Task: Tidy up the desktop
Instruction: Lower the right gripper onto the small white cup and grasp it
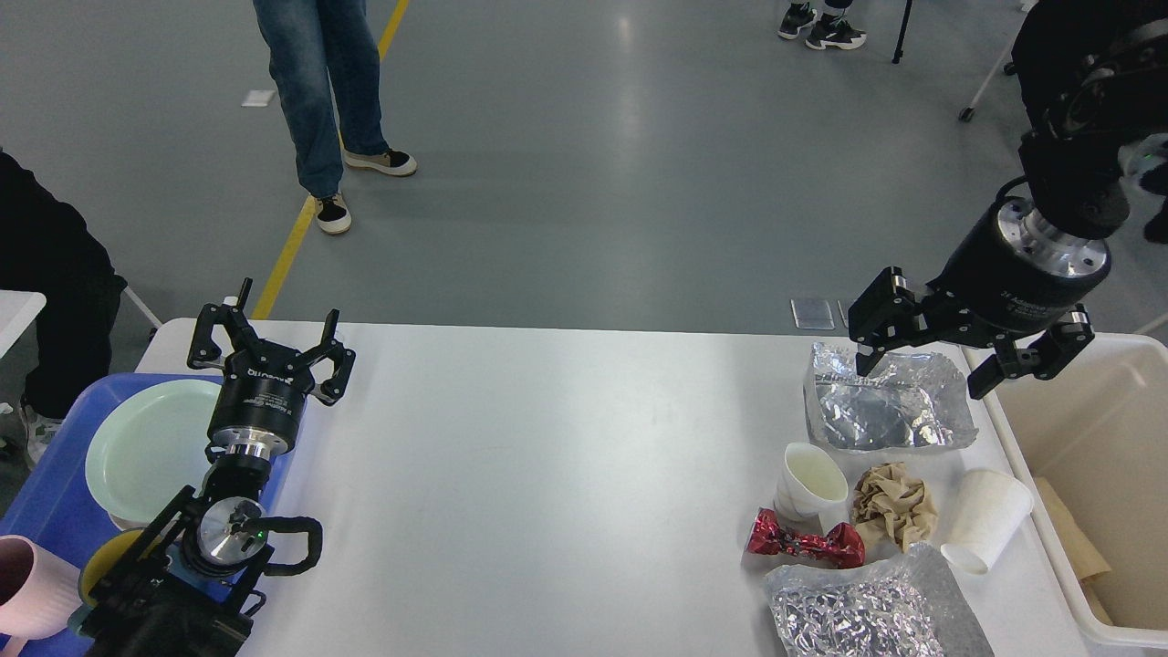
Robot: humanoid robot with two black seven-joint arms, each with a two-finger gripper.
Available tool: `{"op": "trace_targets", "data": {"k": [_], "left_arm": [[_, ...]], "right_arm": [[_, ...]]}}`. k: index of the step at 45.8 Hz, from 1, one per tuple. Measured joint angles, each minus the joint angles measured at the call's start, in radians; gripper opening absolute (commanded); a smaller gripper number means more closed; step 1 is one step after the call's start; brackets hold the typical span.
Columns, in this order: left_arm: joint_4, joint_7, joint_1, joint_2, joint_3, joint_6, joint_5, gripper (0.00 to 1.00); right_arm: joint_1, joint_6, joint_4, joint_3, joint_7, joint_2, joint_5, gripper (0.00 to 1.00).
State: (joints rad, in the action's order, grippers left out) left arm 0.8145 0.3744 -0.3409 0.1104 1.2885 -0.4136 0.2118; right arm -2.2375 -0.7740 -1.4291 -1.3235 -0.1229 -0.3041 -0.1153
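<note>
The white desktop point(547, 456) fills the middle of the head view. At its right end lie a flat silver foil bag point(890, 401), two white paper cups point(810, 482) point(987, 518), a crumpled brown paper point(894, 506), a red wrapper point(803, 544) and a crinkled foil bag point(871, 613). My right gripper point(922, 365) is open and empty, hanging high, in front of the flat foil bag's far edge in the view. My left gripper point(271, 342) is open and empty above the desktop's far left corner.
A cream bin point(1086, 429) with brown paper inside stands at the right edge. A blue tray point(46, 511) at the left holds a pale green plate point(151, 452), a pink cup point(27, 584) and something yellow. People stand on the floor beyond.
</note>
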Motion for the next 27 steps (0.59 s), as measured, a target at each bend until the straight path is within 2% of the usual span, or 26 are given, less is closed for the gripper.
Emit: {"op": "trace_targets", "data": {"k": [15, 27], "left_arm": [[0.0, -0.001, 0.0, 0.0, 0.0, 0.0, 0.0, 0.96], [0.0, -0.001, 0.0, 0.0, 0.0, -0.001, 0.0, 0.96]], "right_arm": [[0.361, 0.249, 0.15, 0.111, 0.0, 0.083, -0.003, 0.97], [0.519, 0.341, 0.25, 0.162, 0.0, 0.14, -0.002, 0.98]]}}
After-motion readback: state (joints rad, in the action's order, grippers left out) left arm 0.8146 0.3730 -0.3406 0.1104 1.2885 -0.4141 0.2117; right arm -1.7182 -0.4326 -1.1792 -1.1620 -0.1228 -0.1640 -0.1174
